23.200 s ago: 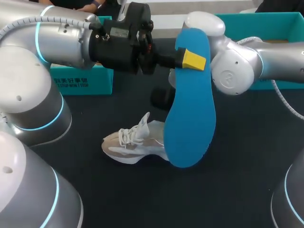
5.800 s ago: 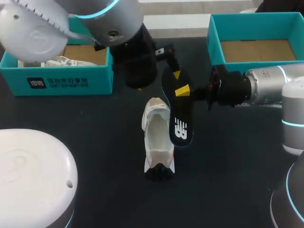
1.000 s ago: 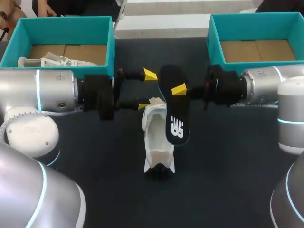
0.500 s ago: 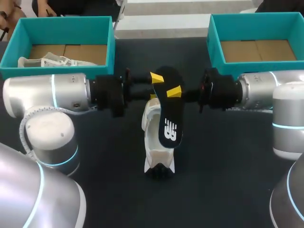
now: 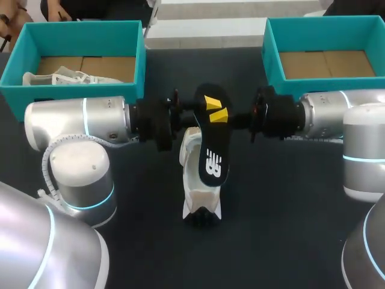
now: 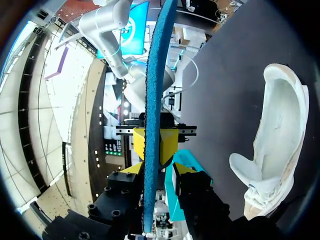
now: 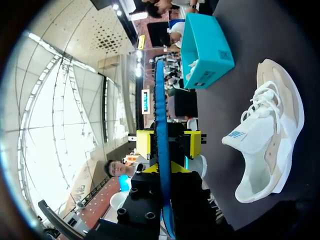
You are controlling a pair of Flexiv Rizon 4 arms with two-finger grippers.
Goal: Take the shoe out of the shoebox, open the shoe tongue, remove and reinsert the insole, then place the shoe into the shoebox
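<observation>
Dark tabletop (image 5: 289,198) fills the space between our two arms, with an open teal box at each far corner. In the left box (image 5: 78,25) a pale shoe (image 5: 60,78) lies on the cardboard floor. The right box (image 5: 267,54) shows only its cardboard floor.

At the middle of the table we see the white and beige task shoe (image 5: 191,180) lying lengthwise. From the left wrist its opening is in sight, and from the right wrist its laces and side. Neither gripper touches it.

We hold the insole (image 5: 213,156) standing on end beside and partly over the shoe. In the head view its black face with white print is toward the camera, and both wrist views show its blue edge. We cannot tell whether its lower end touches the shoe.

Our right gripper (image 7: 161,170) reaches in from the right and is clamped on the upper part of the insole, its yellow tips pressed against both faces. Our left gripper (image 6: 157,170) reaches in from the left at the same height, directly opposite. Its fingers stand apart with the insole's edge running between them. One finger is close against the insole, and a gap shows between the other finger and the insole. The two grippers face each other, tips almost meeting at the insole.
</observation>
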